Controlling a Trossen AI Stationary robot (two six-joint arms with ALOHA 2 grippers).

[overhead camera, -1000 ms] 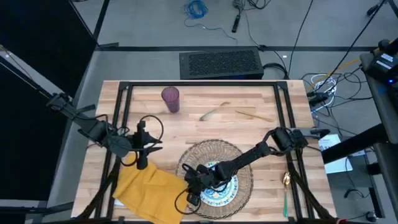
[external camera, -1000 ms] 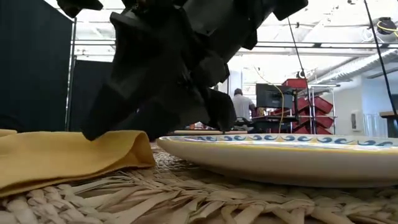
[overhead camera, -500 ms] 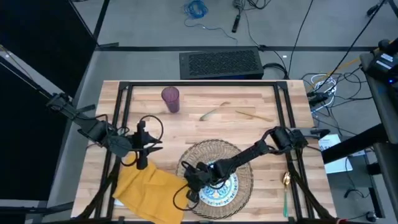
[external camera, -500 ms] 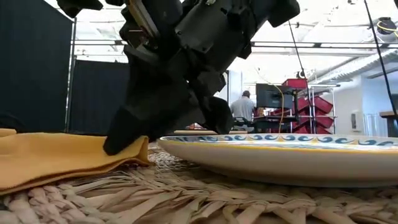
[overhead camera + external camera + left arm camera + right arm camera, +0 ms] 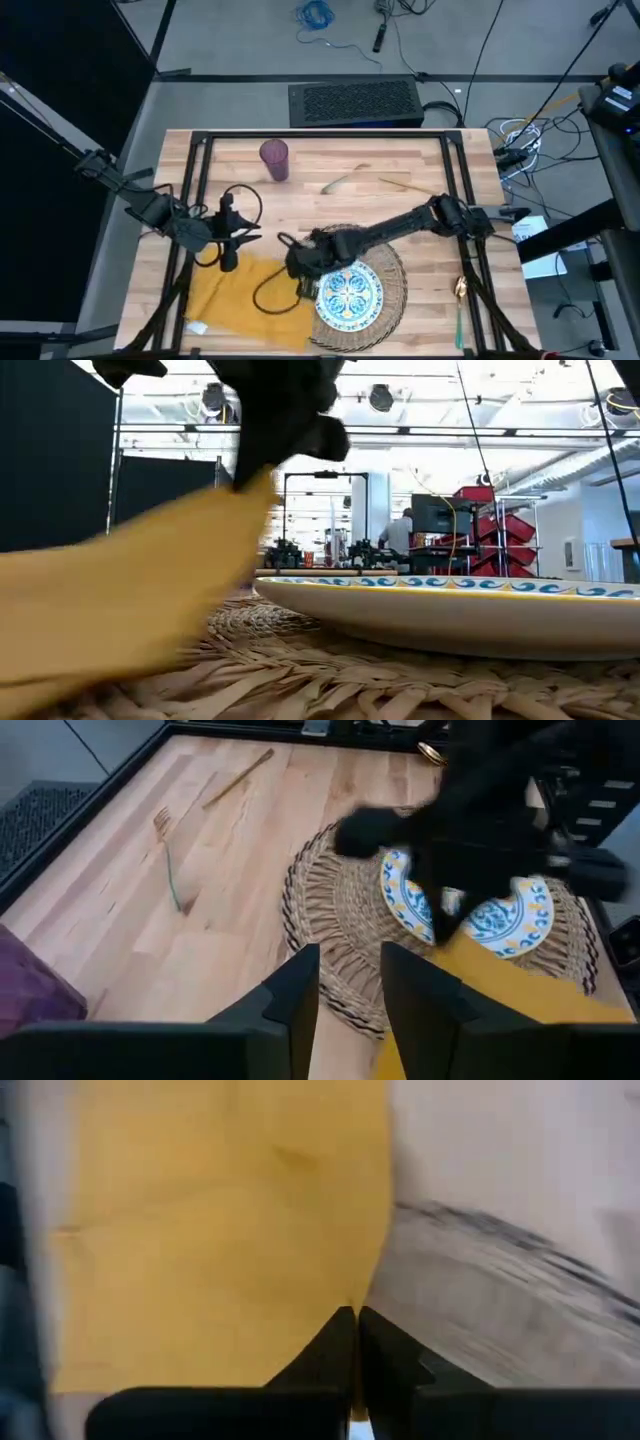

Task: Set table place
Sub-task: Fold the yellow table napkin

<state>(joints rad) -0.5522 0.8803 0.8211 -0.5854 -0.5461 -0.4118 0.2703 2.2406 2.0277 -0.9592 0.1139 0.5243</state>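
High view shows the right hand (image 5: 303, 262) at the woven mat's (image 5: 392, 282) edge on the left arm's side, fingers pressed together, pinching a corner of the yellow napkin (image 5: 235, 298) and lifting it. The rest of the napkin lies on the worktop (image 5: 400, 210) beside the mat. The patterned plate (image 5: 349, 296) sits on the mat. The left hand (image 5: 229, 258) hovers at the napkin's far edge, fingers a little spread, holding nothing. The purple tumbler (image 5: 275, 159) stands well beyond the mat.
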